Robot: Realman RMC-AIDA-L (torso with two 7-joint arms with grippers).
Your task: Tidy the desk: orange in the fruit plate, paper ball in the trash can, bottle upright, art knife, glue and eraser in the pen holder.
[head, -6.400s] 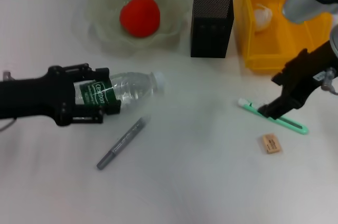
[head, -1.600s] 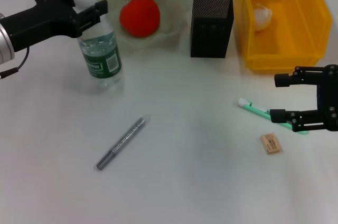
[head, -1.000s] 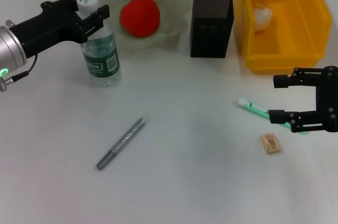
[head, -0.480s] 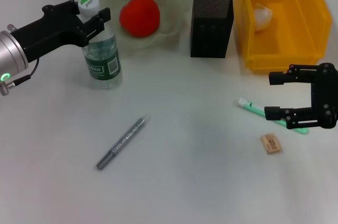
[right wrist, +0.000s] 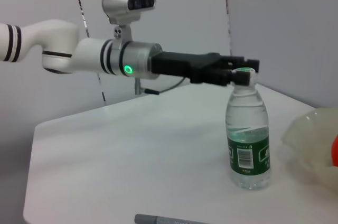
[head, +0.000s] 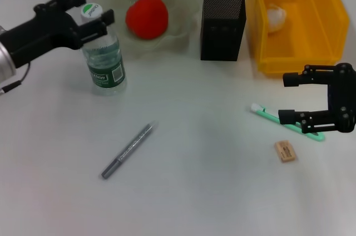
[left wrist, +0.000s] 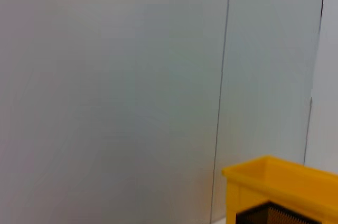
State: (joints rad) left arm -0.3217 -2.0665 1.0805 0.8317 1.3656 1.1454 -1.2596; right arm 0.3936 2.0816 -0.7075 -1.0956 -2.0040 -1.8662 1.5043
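Head view: bottle (head: 103, 52) upright on the tabletop (head: 194, 191) now, just in front of the fruit plate (head: 183, 8). Left gripper (head: 92, 16) up at the cap (head: 90, 9), fingers spread a bit wider than half a second back and looking like they're letting go rather than clamping. Big jump from six-odd seconds ago, when the bottle was lying flat in that gripper's grip. So bottle step looks basically done, pending a clean release.

Orange (head: 147, 16) already in the plate, paper ball (head: 276, 16) already in the yellow trash can (head: 261, 35). Nothing visibly in the black pen holder (head: 223, 25) yet. Right gripper (head: 286, 98) hovering open over the green art knife (head: 286, 122), one finger about level with the handle, not closed on anything. Shifted slightly away from the eraser (head: 285, 151) side compared with a second or so earlier. Grey pen-like thing (head: 128, 150), maybe the glue, untouched mid-tabletop, same spot in every frame.

Left wrist view: mostly wall, just a corner of the trash can (left wrist: 280, 182) and pen holder (left wrist: 274, 214). No fingers visible.

Right wrist view: side-on look at the bottle (right wrist: 247, 134) standing straight, left gripper (right wrist: 244, 71) around the cap with fingers loosely parted. Tip of the grey pen-like thing (right wrist: 158, 219) poking in.
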